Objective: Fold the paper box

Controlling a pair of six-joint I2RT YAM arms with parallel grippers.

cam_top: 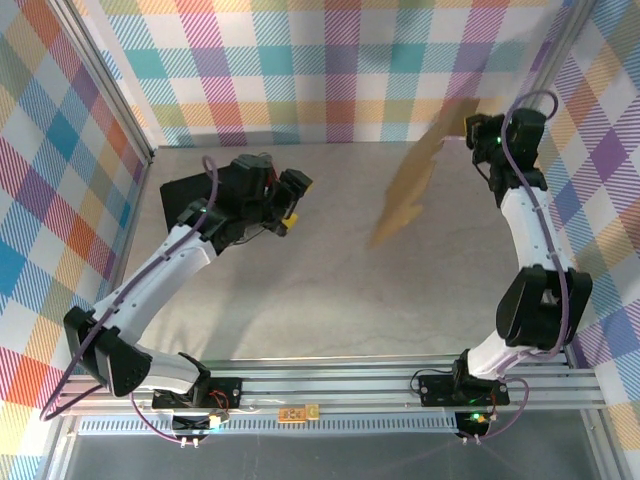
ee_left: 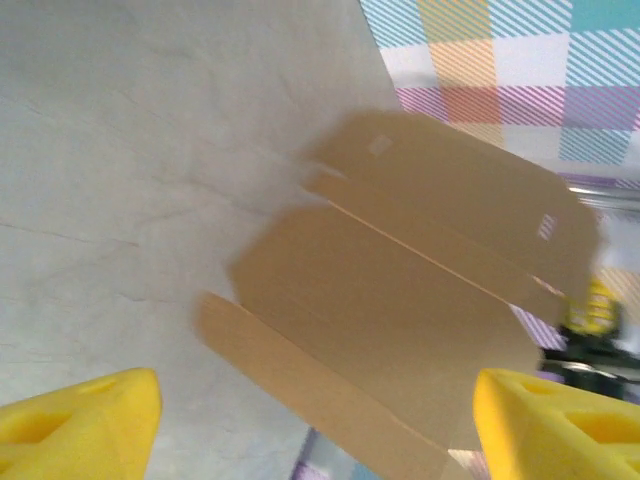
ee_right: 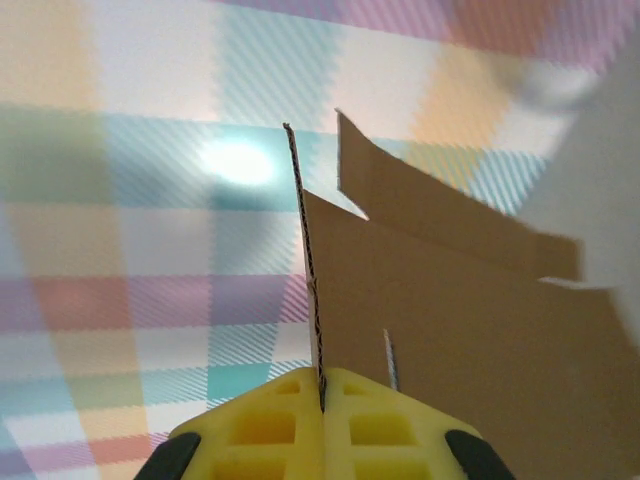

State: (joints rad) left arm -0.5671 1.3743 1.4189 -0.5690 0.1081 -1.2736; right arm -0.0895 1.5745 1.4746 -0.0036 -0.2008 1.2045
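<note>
Creases divide the unfolded brown paper box (ee_left: 400,300) into panels.

The room is bright, and the light is soft and even. From above, the table (cam_top: 330,290) looks pale and a little shiny. There is only a faint grey shadow beside the left arm (cam_top: 170,270). The paper box (cam_top: 415,185) is smeared there, with fuzzy edges, and the side walls lean outward at the edges.

In the left wrist view the paper box (ee_left: 400,300) is blurry too. The yellow fingers (ee_left: 80,425) of the left gripper (ee_left: 315,400) are out of focus.

In the right wrist view a white-blue glow (ee_right: 238,162) shines on the hazy checked wall (ee_right: 120,250). The thin cardboard edge looks sharp, and the far flaps go soft.
</note>
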